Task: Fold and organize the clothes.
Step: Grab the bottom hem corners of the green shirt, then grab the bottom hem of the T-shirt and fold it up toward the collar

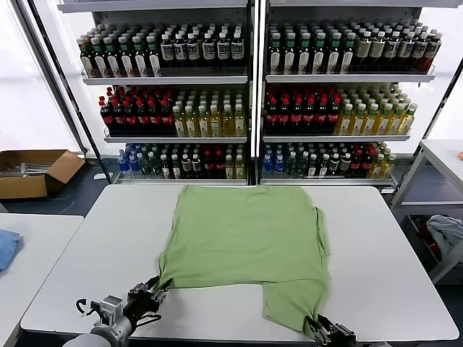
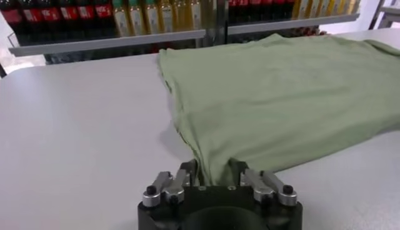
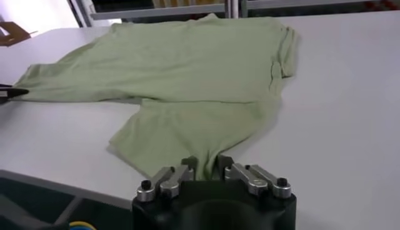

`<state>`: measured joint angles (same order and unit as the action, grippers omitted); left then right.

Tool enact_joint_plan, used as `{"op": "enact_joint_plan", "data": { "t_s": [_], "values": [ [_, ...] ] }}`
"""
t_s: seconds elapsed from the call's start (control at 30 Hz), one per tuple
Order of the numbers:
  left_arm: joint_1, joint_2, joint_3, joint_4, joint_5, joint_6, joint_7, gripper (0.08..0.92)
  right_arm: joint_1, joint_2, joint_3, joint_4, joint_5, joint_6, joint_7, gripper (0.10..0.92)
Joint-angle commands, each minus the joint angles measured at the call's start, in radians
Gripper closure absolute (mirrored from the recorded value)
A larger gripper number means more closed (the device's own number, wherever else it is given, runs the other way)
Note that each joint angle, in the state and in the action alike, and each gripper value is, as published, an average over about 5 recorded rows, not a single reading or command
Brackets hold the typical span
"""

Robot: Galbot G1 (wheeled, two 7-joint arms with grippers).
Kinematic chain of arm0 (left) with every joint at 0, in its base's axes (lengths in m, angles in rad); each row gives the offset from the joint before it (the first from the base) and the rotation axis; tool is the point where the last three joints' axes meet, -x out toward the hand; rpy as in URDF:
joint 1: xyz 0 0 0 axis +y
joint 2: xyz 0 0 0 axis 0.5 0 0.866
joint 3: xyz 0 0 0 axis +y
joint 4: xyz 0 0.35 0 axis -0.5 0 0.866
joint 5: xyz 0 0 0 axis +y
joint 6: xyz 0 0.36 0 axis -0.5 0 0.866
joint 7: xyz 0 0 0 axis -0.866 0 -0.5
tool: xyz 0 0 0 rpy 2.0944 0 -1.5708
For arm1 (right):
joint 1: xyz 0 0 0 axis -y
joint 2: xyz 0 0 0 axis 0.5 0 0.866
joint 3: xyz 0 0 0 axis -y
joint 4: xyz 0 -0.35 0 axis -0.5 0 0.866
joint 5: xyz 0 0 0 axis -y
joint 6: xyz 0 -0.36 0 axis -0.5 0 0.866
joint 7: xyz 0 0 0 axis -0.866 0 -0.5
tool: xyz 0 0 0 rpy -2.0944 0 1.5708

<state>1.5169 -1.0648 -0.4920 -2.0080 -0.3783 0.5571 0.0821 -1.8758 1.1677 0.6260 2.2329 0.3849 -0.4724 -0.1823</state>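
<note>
Currently, step in hand: right claw has taken the near edge of the shirt, left claw still closing on it, ready for a fold.
Shirt (image 1: pixel 242 242): light green, plain, spread flat at centre of the white table (image 1: pixel 376 253); far hem near table's upper edge, one flap hanging lower toward bottom right of head view. No collar or buttons visible.
Left gripper (image 1: pixel 154 289): bottom left of head view, at shirt's near-left corner. Left wrist view shows fingers (image 2: pixel 185 177) still apart, either side of a bunched point of cloth. Judged not yet clamped on shirt.
Right gripper (image 1: pixel 316 327): bottom centre-right of head view, at tip of the lower flap. Right wrist view shows fingers (image 3: pixel 182 173) closed w/ cloth drawn between them. Clamped on shirt.
Doing it well (judgement): lift both corners together and level, keep cloth taut between claws, carry near edge toward far hem so edges meet square. Lower flap sits nearer than left corner, so uneven lift likely skews the fold. Right grip is on a small pinch; slip possible if pulled hard.
Containers: cardboard box (image 1: pixel 32 172) on floor, left edge of head view, open; contents not clear. Shelves (image 1: pixel 249 76) behind table, upper half of frame, full of bottles in rows.
Other: blue cloth (image 1: pixel 7 248) on side table, far left; apart from the job.
</note>
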Motion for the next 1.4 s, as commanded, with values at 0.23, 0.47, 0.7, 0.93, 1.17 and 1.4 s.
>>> {"op": "enact_joint_plan", "data": {
  "t_s": [0.23, 0.47, 0.7, 0.93, 1.17, 1.4],
  "values": [
    [0.052, -0.015, -0.021, -0.133, 0.050, 0.017, -0.002, 0.867, -0.021, -0.038, 0.003, -0.015, -0.033, 0.259, -0.167, 0.920],
    [0.120, -0.049, -0.066, -0.240, 0.066, 0.019, -0.007, 0.916, -0.060, -0.053, 0.043, -0.022, 0.009, 0.392, -0.278, 0.920],
    [0.246, -0.141, -0.117, -0.342, 0.076, 0.015, -0.012, 0.916, -0.152, -0.013, 0.082, 0.003, 0.076, 0.464, -0.393, 0.920],
    [0.360, -0.193, -0.195, -0.447, 0.111, 0.004, -0.011, 0.916, -0.207, 0.002, 0.095, 0.006, 0.173, 0.516, -0.443, 0.920],
    [0.398, -0.203, -0.231, -0.453, 0.118, -0.011, -0.009, 0.916, -0.175, 0.013, 0.081, -0.015, 0.312, 0.511, -0.424, 0.920],
    [0.194, -0.174, -0.185, -0.348, -0.006, -0.010, -0.040, 0.916, 0.068, 0.046, 0.046, -0.070, 0.525, 0.427, -0.336, 0.920]
  ]
}}
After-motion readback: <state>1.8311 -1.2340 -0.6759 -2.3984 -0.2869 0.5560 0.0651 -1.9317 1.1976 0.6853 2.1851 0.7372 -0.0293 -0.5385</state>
